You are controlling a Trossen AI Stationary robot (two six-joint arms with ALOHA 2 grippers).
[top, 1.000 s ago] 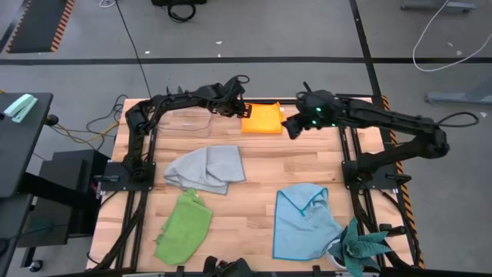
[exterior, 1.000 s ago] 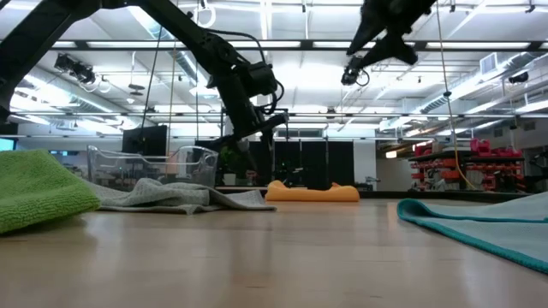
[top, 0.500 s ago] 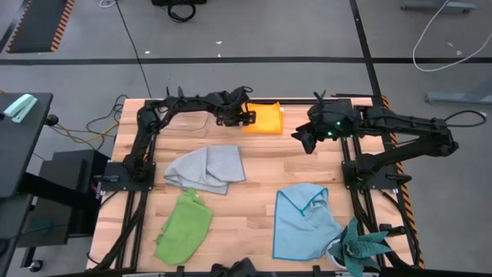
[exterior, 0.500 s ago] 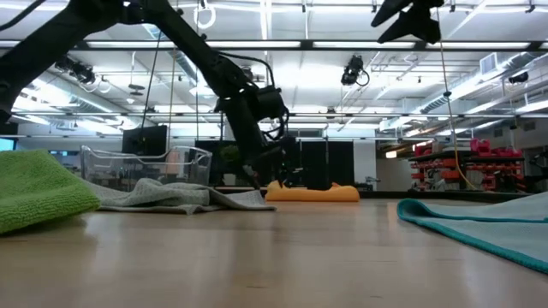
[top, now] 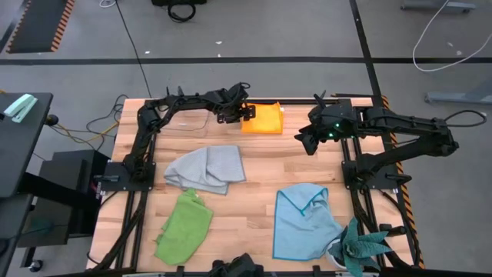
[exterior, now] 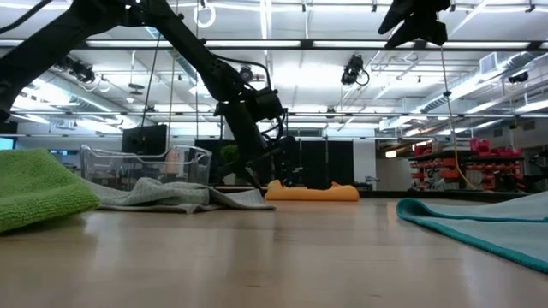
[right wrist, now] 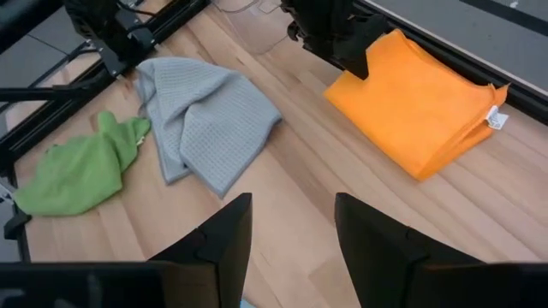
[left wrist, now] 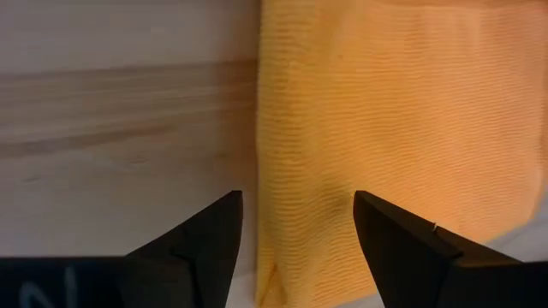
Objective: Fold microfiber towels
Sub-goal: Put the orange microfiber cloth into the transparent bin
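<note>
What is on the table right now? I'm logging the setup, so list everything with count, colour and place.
orange towel: 1, orange-yellow, folded, far edge, middle
grey towel: 1, grey, crumpled, left of centre
green towel: 1, lime green, crumpled, near left
blue towel: 1, light blue, loosely spread, near right
plastic box: 1, clear, far left
plant: 1, teal, near right corner
table: 1, light wood
left gripper: jaws open, at the orange towel's left edge
right gripper: jaws open, raised right of the orange towel
</note>
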